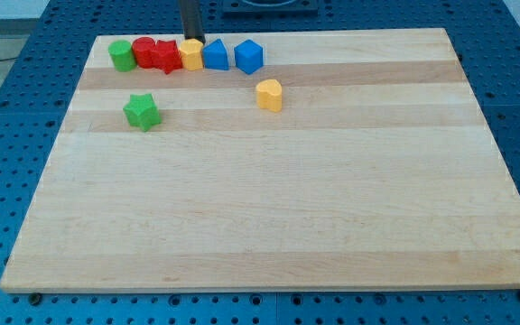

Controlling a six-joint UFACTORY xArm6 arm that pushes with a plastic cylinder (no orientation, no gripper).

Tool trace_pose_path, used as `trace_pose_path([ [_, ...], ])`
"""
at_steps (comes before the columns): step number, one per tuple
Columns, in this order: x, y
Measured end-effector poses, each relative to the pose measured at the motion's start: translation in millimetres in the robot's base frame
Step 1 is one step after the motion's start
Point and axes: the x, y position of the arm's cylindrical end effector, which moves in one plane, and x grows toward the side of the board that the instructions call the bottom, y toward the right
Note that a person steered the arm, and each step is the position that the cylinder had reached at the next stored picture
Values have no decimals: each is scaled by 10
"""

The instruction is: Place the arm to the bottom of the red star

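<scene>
The red star point(165, 56) lies in a row of blocks along the view's top edge of the wooden board point(269, 226). To its left sit a red cylinder point(143, 51) and a green cylinder point(121, 55). To its right sit a yellow block point(191, 54), a blue triangular block point(215, 55) and a blue cube point(249, 56). My tip point(191, 39) comes down at the top edge just behind the yellow block, up and right of the red star.
A green star point(142, 111) lies below the row, at the left. A yellow heart-shaped block point(269, 94) lies below the blue cube. Blue pegboard point(7, 135) surrounds the board.
</scene>
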Motion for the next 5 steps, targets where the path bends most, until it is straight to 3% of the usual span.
trace_pose_path([
  [2, 0, 164],
  [5, -180, 861],
])
